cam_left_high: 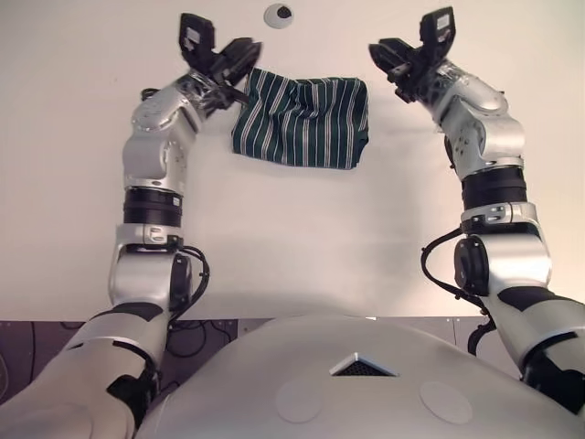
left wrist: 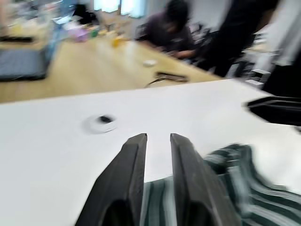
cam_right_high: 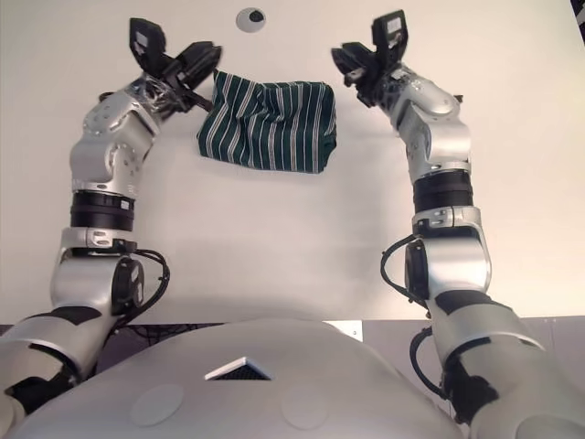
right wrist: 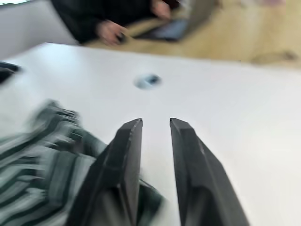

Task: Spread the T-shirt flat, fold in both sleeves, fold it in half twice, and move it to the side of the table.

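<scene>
Green-striped T-shirt (cam_left_high: pixel 302 121) lies folded on the white table (cam_left_high: pixel 292 238). The left gripper (cam_left_high: pixel 245 57) is by its far left corner and the right gripper (cam_left_high: pixel 382 57) near the far right corner. Both are released, with fingers slightly parted and empty.

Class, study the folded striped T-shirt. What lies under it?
The T-shirt lies on the white table, whose surface shows on every side of it. Whether anything else sits beneath cannot be seen, since the cloth covers that patch.
</scene>
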{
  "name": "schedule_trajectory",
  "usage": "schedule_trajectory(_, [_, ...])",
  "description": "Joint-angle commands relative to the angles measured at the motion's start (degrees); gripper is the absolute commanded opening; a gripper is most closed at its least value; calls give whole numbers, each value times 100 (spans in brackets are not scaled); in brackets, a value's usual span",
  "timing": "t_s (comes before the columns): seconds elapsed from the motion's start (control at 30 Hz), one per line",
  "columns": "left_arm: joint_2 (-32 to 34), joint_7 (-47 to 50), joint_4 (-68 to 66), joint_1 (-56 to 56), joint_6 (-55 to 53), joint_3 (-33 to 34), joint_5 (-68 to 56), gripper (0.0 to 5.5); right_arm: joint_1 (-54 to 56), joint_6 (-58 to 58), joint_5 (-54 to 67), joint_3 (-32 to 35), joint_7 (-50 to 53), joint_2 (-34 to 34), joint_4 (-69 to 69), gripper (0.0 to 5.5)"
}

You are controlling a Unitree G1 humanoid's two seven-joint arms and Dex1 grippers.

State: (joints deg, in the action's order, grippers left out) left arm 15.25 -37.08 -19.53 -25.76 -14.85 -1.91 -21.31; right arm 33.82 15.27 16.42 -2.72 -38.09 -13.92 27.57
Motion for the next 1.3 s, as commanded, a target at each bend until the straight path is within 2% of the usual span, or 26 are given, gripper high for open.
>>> schedule_trajectory(0.03, [-1,126,-327,9,-202,-344,528,41,-348,214,-15,-638,-750,135,-664,30])
schedule_trajectory(0.1, [-6,414,-727,-124,-125,-365,840,10,-377,217,-312,-933,-809,180,-438,0])
schedule_trajectory(0.17, [-13,589,-966,-197,-21,-312,1011,2,-217,77,-603,-985,-507,306,192,0])
schedule_trajectory(0.3, [81,968,-1459,-226,247,-194,1328,2,395,-236,-687,-342,600,558,1923,0])
schedule_trajectory(0.43, [148,1411,-1685,-134,589,143,1412,2,684,-252,-612,180,1075,534,2778,0])
schedule_trajectory(0.57, [57,1383,-984,161,776,784,847,2,595,-536,-804,89,852,542,2546,0])
schedule_trajectory(0.67, [37,1392,-466,353,721,1020,605,2,312,-520,-532,-9,136,743,1417,0])
schedule_trajectory(0.73, [33,1430,-360,383,663,1046,591,2,201,-333,-644,-338,-222,845,1052,0])
schedule_trajectory(0.87, [-59,1501,-230,374,616,987,637,2,465,131,-998,-480,245,910,1979,0])
schedule_trajectory(0.97, [-86,1597,-167,411,600,1029,644,2,669,376,-1062,-75,1222,710,2976,0])
schedule_trajectory(1.07, [-122,1735,148,694,555,1064,643,2,466,690,-783,619,1881,164,3227,0])
schedule_trajectory(1.17, [-280,1965,740,1084,323,1271,383,2,-196,1153,-653,1209,2377,-531,2755,0])
schedule_trajectory(1.23, [-352,2114,1186,1315,197,1333,308,2,-910,1601,-487,2051,3282,-1119,2202,0])
schedule_trajectory(1.3, [-406,2246,1472,1559,151,1358,315,2,-1615,1983,-486,2754,4048,-1400,1406,0])
